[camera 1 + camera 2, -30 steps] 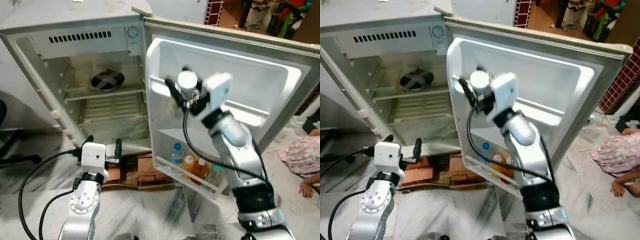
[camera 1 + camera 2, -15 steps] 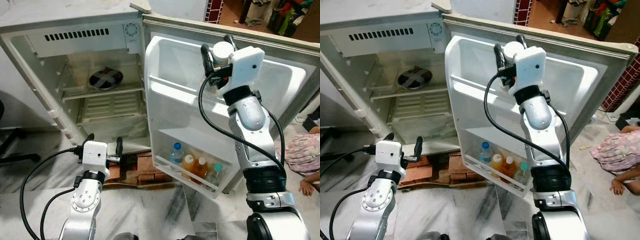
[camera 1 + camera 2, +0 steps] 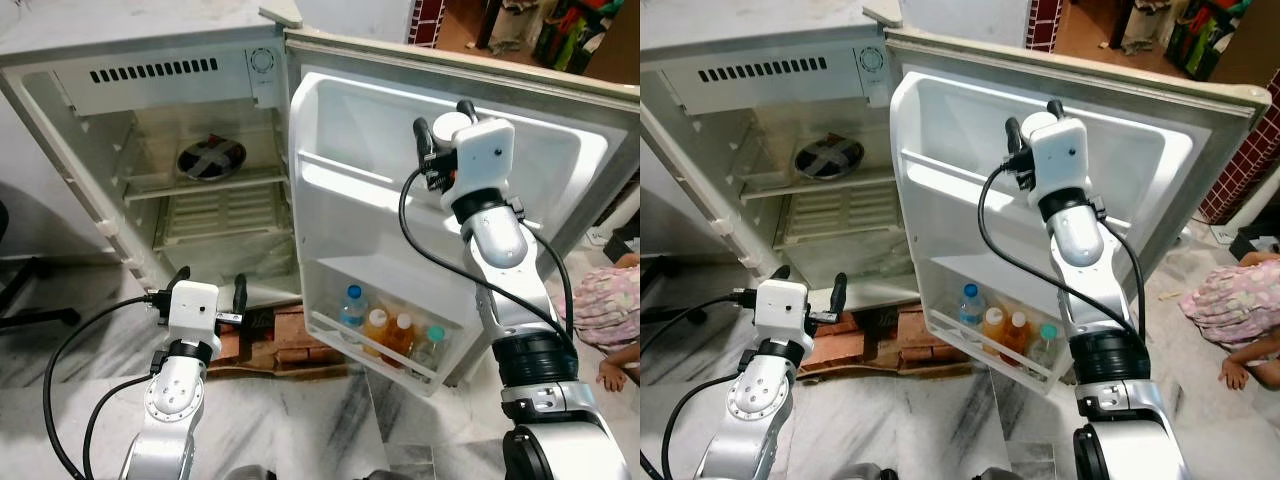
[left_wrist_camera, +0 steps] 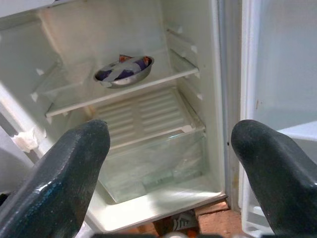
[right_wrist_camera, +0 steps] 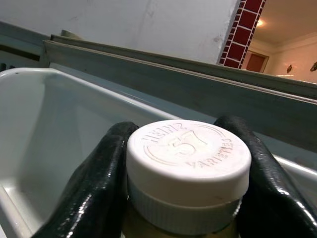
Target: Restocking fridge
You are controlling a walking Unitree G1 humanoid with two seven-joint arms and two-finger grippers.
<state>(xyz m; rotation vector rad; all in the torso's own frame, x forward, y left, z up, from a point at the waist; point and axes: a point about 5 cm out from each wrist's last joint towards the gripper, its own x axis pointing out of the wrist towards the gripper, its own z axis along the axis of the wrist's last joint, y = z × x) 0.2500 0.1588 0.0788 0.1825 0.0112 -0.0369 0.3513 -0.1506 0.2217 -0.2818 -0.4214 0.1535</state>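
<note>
Right wrist view shows my right gripper [image 5: 188, 183] clamped on a jar with a white cap [image 5: 189, 159], one black finger pressed to each side. I hold it high against the open fridge door [image 3: 540, 170], with bottles [image 3: 390, 335] in the door shelf far below it. My left gripper [image 3: 208, 296] waits low, fingers spread wide, facing the fridge's interior [image 4: 138, 114].

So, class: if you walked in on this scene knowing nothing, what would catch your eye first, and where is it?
First, the right gripper raised against the open fridge door, shut on a white-capped bottle by its cap. Next, the row of drink bottles standing in the door's bottom shelf. Then the almost bare fridge interior, with one metal bowl on its upper shelf, and the left gripper held open low in front of it.
</note>
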